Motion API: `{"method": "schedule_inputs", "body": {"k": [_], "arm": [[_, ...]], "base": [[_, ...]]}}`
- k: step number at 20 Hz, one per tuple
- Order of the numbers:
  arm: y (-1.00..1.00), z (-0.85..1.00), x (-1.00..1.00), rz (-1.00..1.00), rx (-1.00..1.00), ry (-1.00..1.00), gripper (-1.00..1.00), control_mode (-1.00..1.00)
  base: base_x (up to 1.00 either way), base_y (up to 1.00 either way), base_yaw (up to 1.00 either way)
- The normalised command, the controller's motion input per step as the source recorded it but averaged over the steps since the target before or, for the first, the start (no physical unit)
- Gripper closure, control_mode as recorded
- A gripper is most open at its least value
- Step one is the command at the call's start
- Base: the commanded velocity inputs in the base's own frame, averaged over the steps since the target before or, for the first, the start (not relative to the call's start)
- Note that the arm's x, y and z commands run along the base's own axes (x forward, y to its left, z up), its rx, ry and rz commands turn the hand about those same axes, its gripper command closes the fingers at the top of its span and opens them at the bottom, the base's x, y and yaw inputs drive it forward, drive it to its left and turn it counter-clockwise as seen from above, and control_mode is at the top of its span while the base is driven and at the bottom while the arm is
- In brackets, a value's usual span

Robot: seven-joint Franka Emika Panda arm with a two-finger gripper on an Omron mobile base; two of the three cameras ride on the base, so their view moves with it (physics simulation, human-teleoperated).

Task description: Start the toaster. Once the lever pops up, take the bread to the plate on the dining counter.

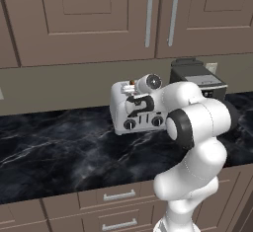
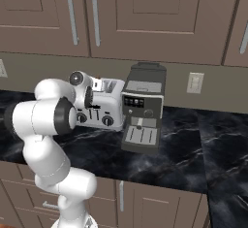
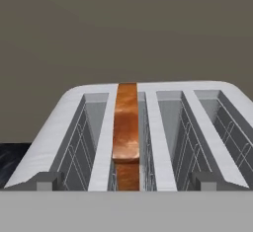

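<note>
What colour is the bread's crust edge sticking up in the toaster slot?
Orange-brown, on the bread in the toaster; clearest in the hand view.

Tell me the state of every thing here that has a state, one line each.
toaster: upright on the counter, four slots on top
bread: standing on edge in a slot, crust sticking out
coffee machine: upright, right beside the toaster
gripper: open, holding nothing
upper cabinets: doors closed

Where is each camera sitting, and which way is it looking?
Left base view: behind the arm's left, looking forward and down at the toaster; the arm rises at lower right.
Right base view: behind its right; same toaster, arm at lower left, coffee machine alongside.
Hand view: on the hand, looking into the toaster's slots at the bread.
All share the toaster.
</note>
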Motion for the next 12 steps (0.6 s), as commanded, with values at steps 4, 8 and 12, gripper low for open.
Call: {"method": "schedule_inputs", "body": {"k": [4,8,12], "arm": [[0.00,0.00,0.16,0.00,0.00,0.00,-1.00,-1.00],[0.00,0.00,0.12,0.00,0.00,0.01,-1.00,-1.00],[0.00,0.00,0.09,0.00,0.00,0.01,-1.00,-1.00]], "base": [[0.00,0.00,0.00],[0.00,0.00,0.00],[0.00,0.00,0.00]]}}
